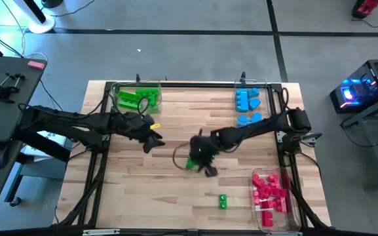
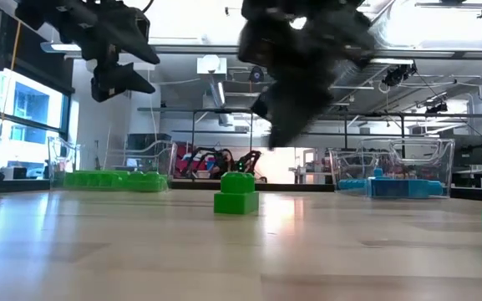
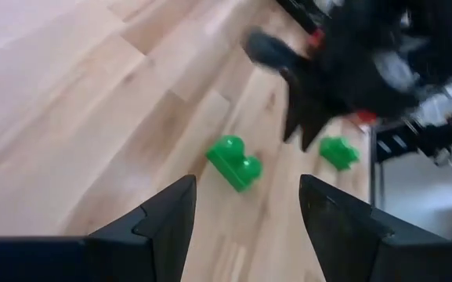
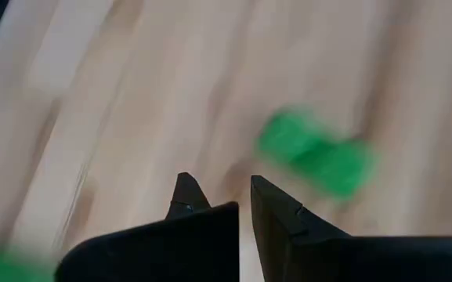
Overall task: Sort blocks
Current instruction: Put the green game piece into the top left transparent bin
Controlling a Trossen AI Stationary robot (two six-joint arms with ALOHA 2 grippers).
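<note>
A green block rests flat on the wooden table near its middle, studs up in the low view. My right gripper hangs just above and beside it, fingers shut with only a slit between them, and touches nothing. The same block shows blurred ahead of those fingers. My left gripper hovers open to the block's left, well above the table, with the block ahead of its fingers. A second green block lies nearer the near edge.
Three clear trays stand on the table: one with green blocks at the far left, one with light blue blocks at the far right, one with red-pink blocks at the near right. Bare wood lies between them.
</note>
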